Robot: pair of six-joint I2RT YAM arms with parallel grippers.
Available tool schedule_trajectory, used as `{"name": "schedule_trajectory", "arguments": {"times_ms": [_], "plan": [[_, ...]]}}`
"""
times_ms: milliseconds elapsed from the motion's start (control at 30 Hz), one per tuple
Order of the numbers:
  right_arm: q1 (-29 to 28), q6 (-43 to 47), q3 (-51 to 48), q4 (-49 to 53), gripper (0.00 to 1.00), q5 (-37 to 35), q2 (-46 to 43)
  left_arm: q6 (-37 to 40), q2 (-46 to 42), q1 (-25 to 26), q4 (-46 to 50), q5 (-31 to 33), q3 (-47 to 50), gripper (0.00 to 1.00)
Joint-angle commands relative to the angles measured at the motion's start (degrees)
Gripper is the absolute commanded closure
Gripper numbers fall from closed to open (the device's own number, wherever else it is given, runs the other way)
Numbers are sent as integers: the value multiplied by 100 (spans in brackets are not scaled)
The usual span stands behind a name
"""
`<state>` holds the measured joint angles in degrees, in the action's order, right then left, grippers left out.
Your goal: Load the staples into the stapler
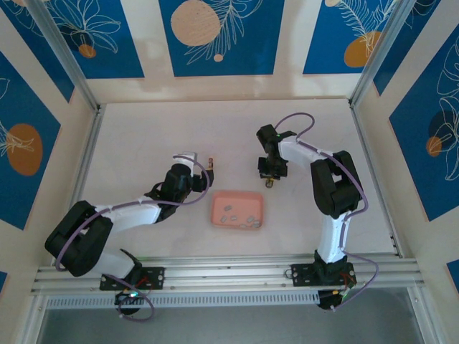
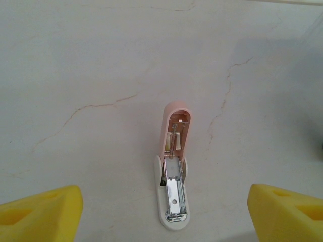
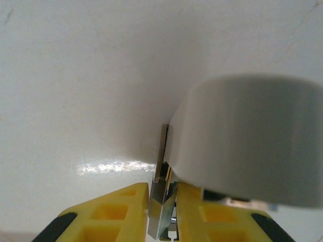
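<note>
Staples [image 1: 231, 217] lay mostly in the pink tray [image 1: 237, 192] between my arms. A second stapler [image 3: 162, 151] stood pinched by its metal part between the nearly closed fingers of my right gripper [image 3: 162, 194], beyond the tray. My left gripper [image 2: 165, 201] was spread wide and empty, with the opened stapler [image 2: 174, 176] lying between its fingers. Recommendation: align a staple strip with the stapler's channel, lower gently, release late.

The right gripper [image 3: 162, 204] pinches the metal part of a stapler between its yellow fingers [image 3: 121, 212]. Touching the metal part's right side, a blurred pale rounded piece [image 3: 247, 141] looms. Left of the metal part, a glare streak [image 3: 113, 166] lies on the white table [image 3: 75, 75].
</note>
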<state>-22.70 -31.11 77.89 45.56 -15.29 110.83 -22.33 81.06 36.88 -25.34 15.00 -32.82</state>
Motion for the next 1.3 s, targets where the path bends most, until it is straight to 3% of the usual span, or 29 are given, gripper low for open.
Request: {"name": "schedule_trajectory", "arguments": {"times_ms": [0,300,1000,1267], "plan": [[-7,35,100,254,80,-125,100,35,-132,-17,-119,-50,73,15],[-77,61,118,251,87,-201,-120,19,-141,-22,-120,-55,77,15],[-145,123,163,358,89,-229,-227,9,-143,-20,-155,-88,88,15],[-362,344,515,760,88,-798,33,9,-140,-20,-162,-101,86,15]]}}
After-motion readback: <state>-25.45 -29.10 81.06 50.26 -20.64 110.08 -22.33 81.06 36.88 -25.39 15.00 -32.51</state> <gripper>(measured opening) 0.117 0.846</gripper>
